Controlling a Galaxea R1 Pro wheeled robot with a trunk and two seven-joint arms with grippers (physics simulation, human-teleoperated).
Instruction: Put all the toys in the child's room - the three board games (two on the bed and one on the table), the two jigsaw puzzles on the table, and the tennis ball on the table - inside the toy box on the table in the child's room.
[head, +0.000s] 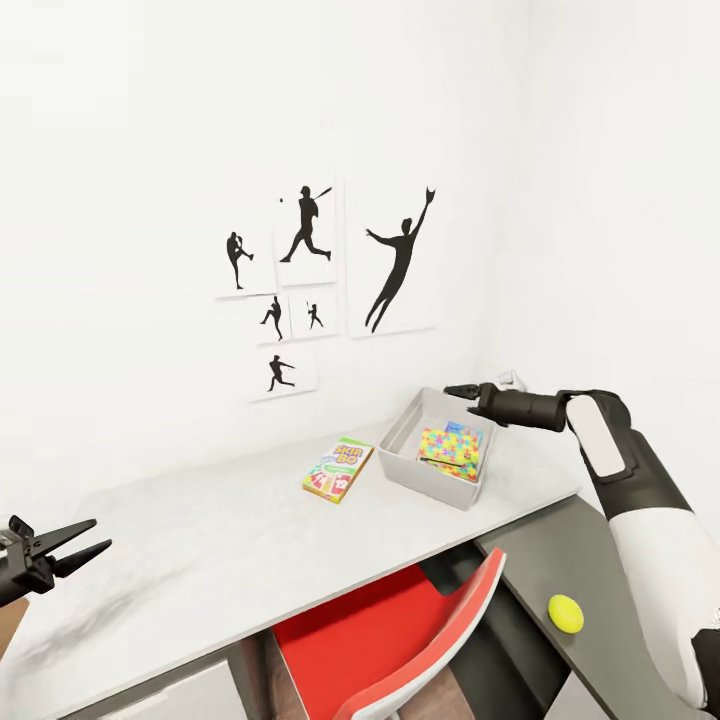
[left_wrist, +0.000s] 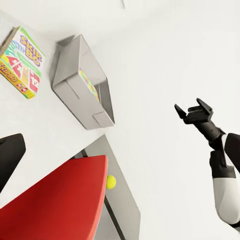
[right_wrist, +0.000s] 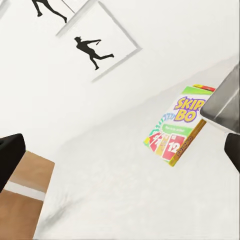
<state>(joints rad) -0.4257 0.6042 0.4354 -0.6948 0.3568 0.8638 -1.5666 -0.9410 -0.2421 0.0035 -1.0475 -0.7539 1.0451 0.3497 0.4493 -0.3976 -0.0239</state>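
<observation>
The Skip-Bo box (head: 338, 469) is lying flat on the white table (head: 200, 560), just beside the grey toy box (head: 440, 447), apart from it. It is looking like thin, stiff card, probably light and a little slick; lying flat, it is offering only its narrow edges, so pinching across the short width or tipping up one edge is likely the way in. Inside the toy box a jigsaw puzzle (head: 451, 447) is already resting. The tennis ball (head: 565, 613) is sitting on the lower dark cabinet (head: 560, 560), off the table, and is likely to roll if nudged.

The right gripper (head: 463, 392) is hovering over the toy box's far rim, jaws parted and holding nothing. The left gripper (head: 85, 540) is hanging near the table's left end, well apart from the Skip-Bo box, fingers spread and empty. The red chair (head: 400, 640) is tucked under the table edge, between the robot and the game. Baseball silhouette pictures (head: 320, 270) are hanging on the wall.
</observation>
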